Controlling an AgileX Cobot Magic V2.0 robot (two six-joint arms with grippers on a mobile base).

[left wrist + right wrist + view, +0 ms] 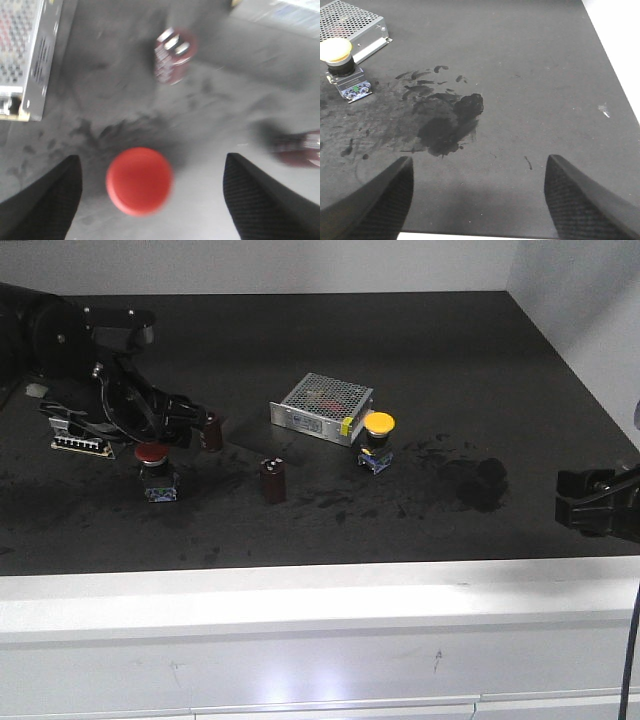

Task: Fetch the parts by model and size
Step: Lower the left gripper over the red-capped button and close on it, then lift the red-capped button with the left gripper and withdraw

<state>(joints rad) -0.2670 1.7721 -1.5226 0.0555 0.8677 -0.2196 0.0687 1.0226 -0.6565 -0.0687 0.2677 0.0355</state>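
Observation:
The red-capped switch [153, 468] stands on the black mat at the left. In the left wrist view its red cap [140, 181] lies between the two black fingers, nearer the left one, with gaps on both sides. My left gripper [170, 432] [150, 200] is open just above it and touches nothing. The yellow-capped switch [378, 442] [342, 65] stands upright in front of a silver perforated box [320, 407]. My right gripper [590, 502] [477, 200] is open and empty at the right, near the mat's front edge, far from the yellow switch.
A dark red capacitor [273, 481] [172, 55] stands mid-mat; another [212, 432] [300, 147] is beside the left gripper. A second silver box [80, 443] [25, 55] lies under the left arm. A dark smudge [480, 482] [450, 125] marks the mat. The white front ledge [300, 610] borders it.

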